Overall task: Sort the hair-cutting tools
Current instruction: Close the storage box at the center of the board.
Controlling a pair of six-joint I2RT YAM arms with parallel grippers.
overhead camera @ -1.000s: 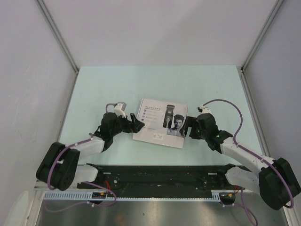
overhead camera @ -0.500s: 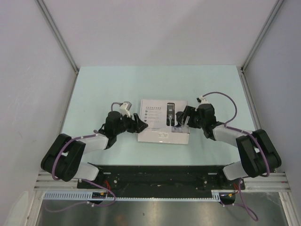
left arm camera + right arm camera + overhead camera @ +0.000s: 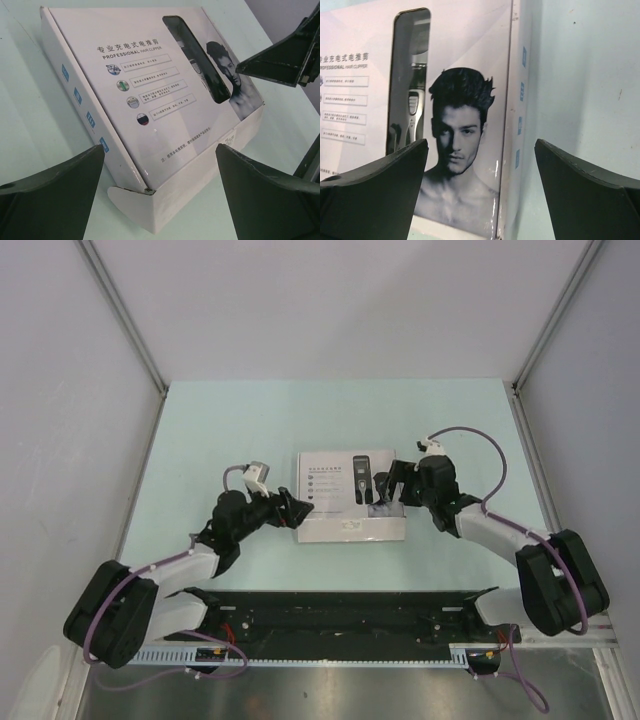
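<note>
Clipper is the only one of the hair-cutting tools I can see. It lies inside the flat white box and shows through the long window in the printed lid. In the top view the closed box sits near the middle of the pale green table.

My left tool is at the box's left edge, fingers spread apart and gripping nothing. In the left wrist view the box's near corner, with a small flap sticking out, sits in the lower middle of the frame between my two dark fingers. I cannot tell whether they touch the cardboard.

My right tool is at the box's right edge, also spread wide and gripping nothing. In the right wrist view the box's side wall runs up the centre of the frame. One finger is in front of the lid at lower left, the other in front of bare table at lower right. There the clipper's black-and-silver body shows in the window at upper left, beside the printed portrait of a man.
</note>
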